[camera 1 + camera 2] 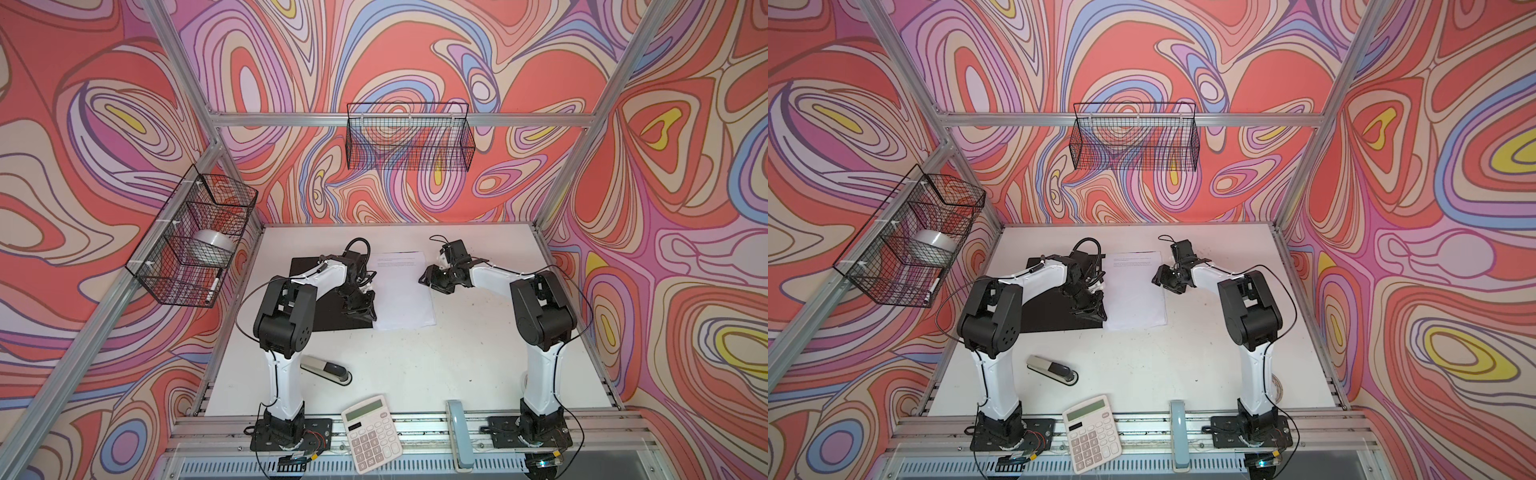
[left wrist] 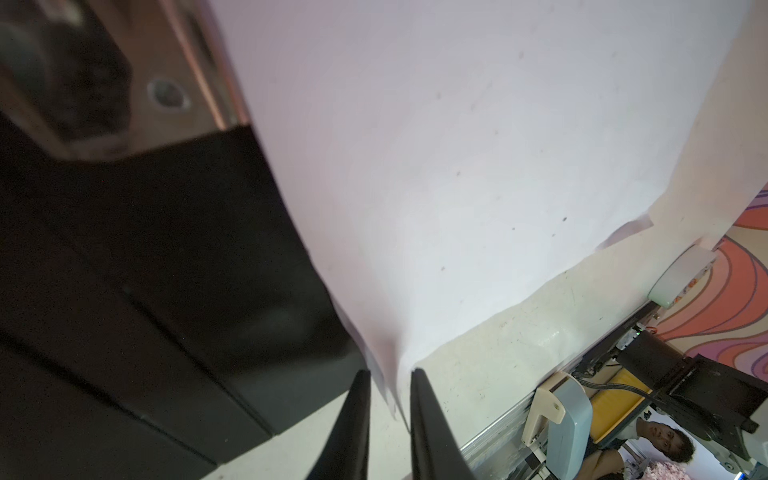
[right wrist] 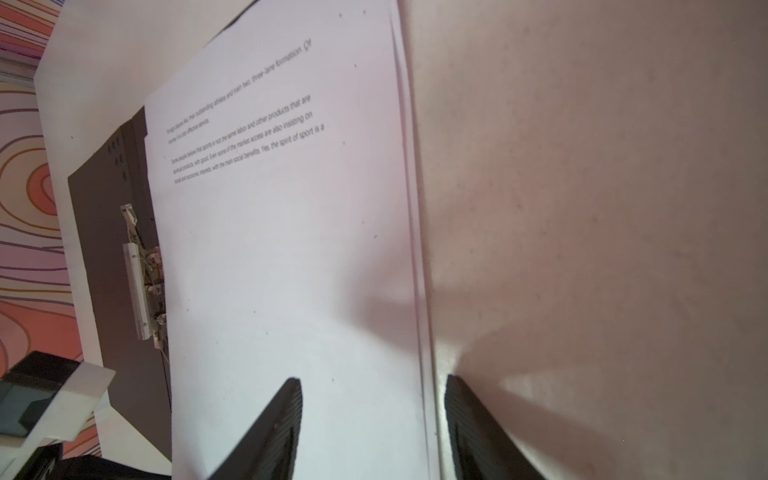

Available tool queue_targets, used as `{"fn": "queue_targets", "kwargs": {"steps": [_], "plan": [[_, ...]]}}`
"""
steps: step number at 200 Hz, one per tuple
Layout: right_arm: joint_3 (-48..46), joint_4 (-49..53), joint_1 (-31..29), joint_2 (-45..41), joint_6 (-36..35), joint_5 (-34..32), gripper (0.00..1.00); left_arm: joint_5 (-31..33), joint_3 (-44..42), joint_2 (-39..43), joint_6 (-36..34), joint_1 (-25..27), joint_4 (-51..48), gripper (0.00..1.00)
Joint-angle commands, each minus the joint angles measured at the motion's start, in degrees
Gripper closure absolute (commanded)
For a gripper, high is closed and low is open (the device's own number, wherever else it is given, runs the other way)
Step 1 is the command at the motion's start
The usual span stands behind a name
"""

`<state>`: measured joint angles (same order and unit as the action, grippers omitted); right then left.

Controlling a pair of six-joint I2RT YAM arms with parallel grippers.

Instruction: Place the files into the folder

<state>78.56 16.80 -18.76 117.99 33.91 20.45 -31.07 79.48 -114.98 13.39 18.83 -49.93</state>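
Files (image 1: 403, 291) lie by the open folder (image 1: 326, 316); L pincer (image 2: 390, 371) near-shut round their corner, can't tell if it grips, R pincer (image 3: 372, 378) spread, so a weak pull may crumple sheets.

Bright, even light fills both top views. In the left wrist view the metal clip (image 2: 168, 94), close to the lens, is blurred. In the right wrist view the right gripper (image 3: 372, 380) throws soft shadows over the files (image 3: 291, 249) and the table (image 3: 582, 208), which looks dim and pinkish
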Motion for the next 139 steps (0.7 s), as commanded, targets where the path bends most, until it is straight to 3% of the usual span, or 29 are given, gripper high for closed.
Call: {"fn": "queue_targets", "kwargs": {"steps": [1,32,81,123,139], "plan": [[2.0,1.1,0.4,1.6,-1.4,0.1,0.43,1.5,-0.2,0.3,-1.6,0.3,-2.6,0.67],[4.5,3.3,0.4,3.0,-2.6,-0.2,0.45,2.6,0.1,-0.5,-2.9,0.3,-4.1,0.54],[5.4,3.6,0.4,3.2,-3.3,0.0,0.48,2.9,-1.1,0.5,-3.8,0.4,-3.3,0.51],[-0.8,3.0,-1.1,-9.8,-2.3,-4.5,0.5,4.6,0.9,4.7,-6.6,0.3,-4.8,0.49],[-1.6,8.1,-2.8,-14.3,-2.9,-6.0,0.5,5.9,3.1,6.6,-8.8,0.3,-6.5,0.48]]}}
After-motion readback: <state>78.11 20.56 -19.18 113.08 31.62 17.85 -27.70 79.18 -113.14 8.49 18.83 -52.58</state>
